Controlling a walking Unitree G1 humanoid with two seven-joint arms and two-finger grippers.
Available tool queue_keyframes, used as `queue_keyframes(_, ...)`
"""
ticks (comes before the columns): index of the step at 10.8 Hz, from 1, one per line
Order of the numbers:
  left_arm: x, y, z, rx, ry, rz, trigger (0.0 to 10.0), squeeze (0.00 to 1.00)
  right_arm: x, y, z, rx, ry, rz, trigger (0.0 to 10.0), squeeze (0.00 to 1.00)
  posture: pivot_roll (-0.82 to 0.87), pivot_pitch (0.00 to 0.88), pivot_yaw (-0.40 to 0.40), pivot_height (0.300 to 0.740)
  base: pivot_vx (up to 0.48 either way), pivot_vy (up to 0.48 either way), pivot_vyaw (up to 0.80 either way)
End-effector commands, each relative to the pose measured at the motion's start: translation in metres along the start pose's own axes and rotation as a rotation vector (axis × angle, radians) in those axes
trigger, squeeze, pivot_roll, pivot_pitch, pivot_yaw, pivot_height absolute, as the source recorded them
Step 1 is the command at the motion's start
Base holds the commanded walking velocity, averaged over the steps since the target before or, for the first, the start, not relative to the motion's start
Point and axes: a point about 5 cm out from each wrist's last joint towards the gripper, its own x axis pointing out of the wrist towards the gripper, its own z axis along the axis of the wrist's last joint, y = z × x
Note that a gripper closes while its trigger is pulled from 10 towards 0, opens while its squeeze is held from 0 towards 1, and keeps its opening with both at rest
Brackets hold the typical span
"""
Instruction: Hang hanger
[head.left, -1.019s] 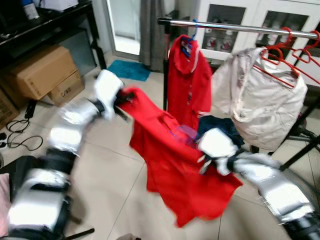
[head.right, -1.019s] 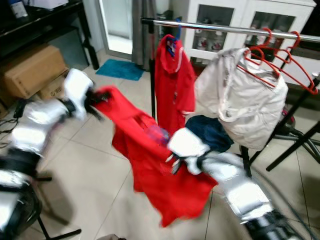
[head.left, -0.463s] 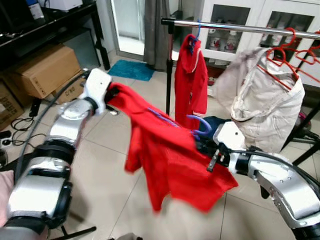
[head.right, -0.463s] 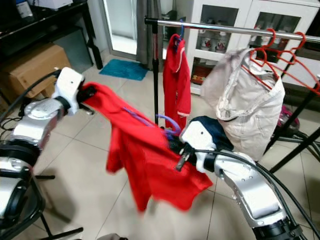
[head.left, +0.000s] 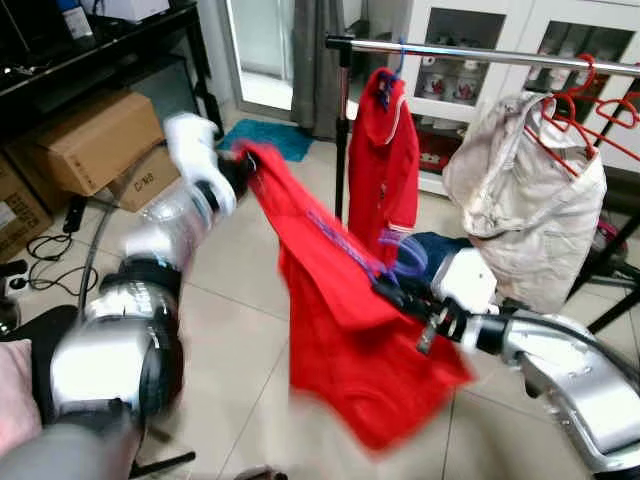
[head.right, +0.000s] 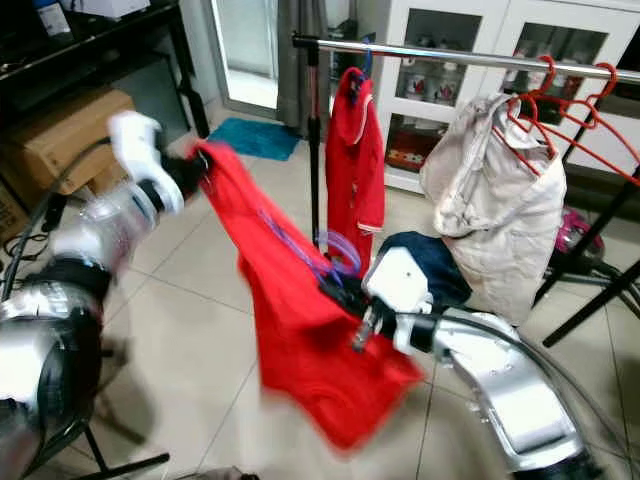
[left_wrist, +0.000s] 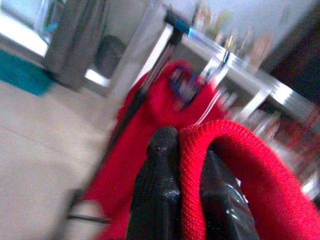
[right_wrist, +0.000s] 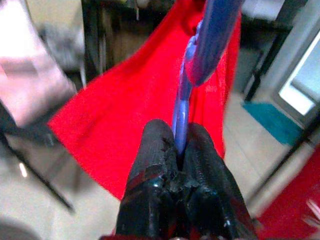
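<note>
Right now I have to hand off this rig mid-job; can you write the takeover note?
Left pincer: shut on a fold of the red shirt, raised on the robot's left.
Right pincer: shut on the purple hanger, which is threaded in the shirt.
Rail: already carries another red garment, a beige garment and red hangers.
Done: shirt on hanger, lifted off the floor.
Left: hook the hanger over the rail, then release both.

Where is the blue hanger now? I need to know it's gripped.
The blue hanger is clamped in the right gripper, inside the red shirt, below the rail.
</note>
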Motion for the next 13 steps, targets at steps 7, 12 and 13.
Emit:
queue_keyframes(7,-0.015,0.009,-0.032,0.359,0.394,-0.145,0.0,0.0,-0.002,-0.027,0.005,-0.074,0.027,-0.197,10.0,0.0,-0.11,0.0,0.084,0.74,0.0,0.0,0.0)
queue_keyframes(12,-0.014,-0.033,-0.018,0.245,0.393,-0.467,0.0,0.0,0.01,0.007,-0.015,-0.222,0.254,0.2,10.0,0.0,-0.11,0.0,0.088,0.74,0.0,0.0,0.0)
queue_keyframes(13,-0.016,-0.038,-0.01,0.188,0.361,-0.509,0.0,0.0,0.004,0.008,-0.022,-0.214,0.306,0.249,10.0,0.0,-0.11,0.0,0.089,0.74,0.0,0.0,0.0)
